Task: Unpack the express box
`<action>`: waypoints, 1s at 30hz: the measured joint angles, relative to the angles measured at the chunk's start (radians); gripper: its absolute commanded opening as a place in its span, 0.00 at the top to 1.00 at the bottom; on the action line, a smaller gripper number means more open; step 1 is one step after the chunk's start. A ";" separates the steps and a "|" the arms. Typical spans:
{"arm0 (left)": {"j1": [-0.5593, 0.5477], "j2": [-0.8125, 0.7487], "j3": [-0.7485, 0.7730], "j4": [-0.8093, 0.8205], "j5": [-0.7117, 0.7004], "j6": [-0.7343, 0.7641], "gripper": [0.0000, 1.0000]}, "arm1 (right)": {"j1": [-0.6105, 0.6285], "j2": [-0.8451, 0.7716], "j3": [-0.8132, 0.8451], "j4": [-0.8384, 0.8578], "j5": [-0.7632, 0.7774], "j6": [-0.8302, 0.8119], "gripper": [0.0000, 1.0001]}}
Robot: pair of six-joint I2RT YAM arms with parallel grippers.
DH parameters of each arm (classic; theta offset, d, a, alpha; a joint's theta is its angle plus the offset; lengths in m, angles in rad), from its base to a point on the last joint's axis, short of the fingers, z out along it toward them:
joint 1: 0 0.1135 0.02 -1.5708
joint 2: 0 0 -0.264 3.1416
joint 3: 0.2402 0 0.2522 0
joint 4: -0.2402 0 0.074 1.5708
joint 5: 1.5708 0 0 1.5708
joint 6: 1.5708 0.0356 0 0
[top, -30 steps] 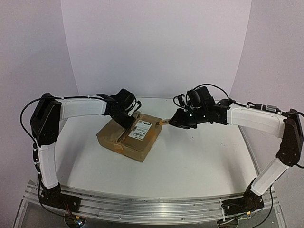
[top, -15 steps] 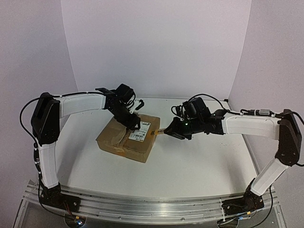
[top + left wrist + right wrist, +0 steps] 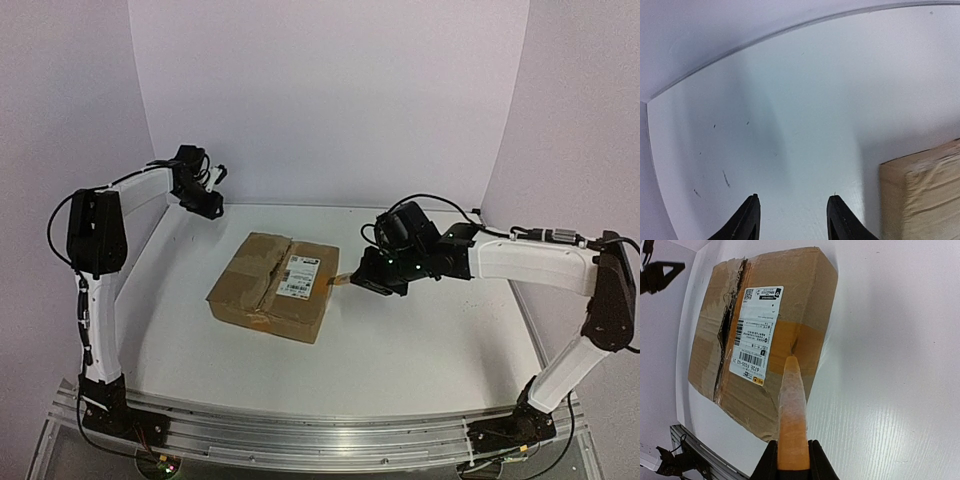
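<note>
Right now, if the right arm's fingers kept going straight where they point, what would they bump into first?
Most likely the express box: the right arm's fingers pinch an orange box cutter that points straight ahead to the box's taped edge, with nothing between. How far off is hard to judge.

The express box (image 3: pixel 272 286) is formed of matt brown cardboard, frayed rough along the torn seam; label (image 3: pixel 754 335) printed on smooth white paper; tape strip (image 3: pixel 791 405) seen as glossy translucent film; table (image 3: pixel 420 340) finished smooth and white.
</note>
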 measured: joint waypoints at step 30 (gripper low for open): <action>-0.437 -0.481 -0.938 0.130 0.317 0.441 0.45 | -0.131 0.466 0.481 0.008 0.120 -0.399 1.00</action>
